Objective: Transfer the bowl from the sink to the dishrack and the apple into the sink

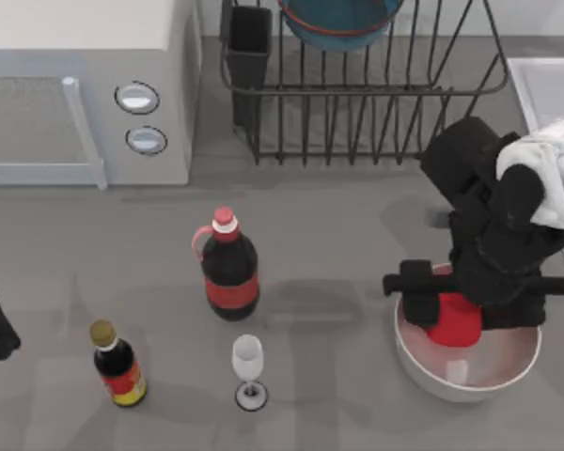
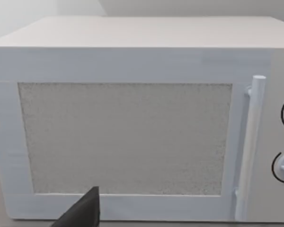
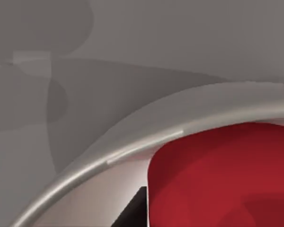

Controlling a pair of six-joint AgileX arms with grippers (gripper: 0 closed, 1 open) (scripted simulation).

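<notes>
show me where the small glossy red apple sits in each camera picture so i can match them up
Top view: the small glossy red apple lies inside the large white bowl at the table's right, under the right pincer.
Left wrist view: no apple; a white microwave faces the camera.
Right wrist view: the apple is close up, just within the bowl's curved rim.
Shared landmark: the white bowl's rim, seen from above and from the right wrist.

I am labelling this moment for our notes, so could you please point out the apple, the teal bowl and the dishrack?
apple (image 1: 454, 331), top view, its red side showing under the right gripper.
teal bowl (image 1: 338, 21), top view, its lower wall near the reddish line.
dishrack (image 1: 357, 91), top view, its front rail.
</notes>
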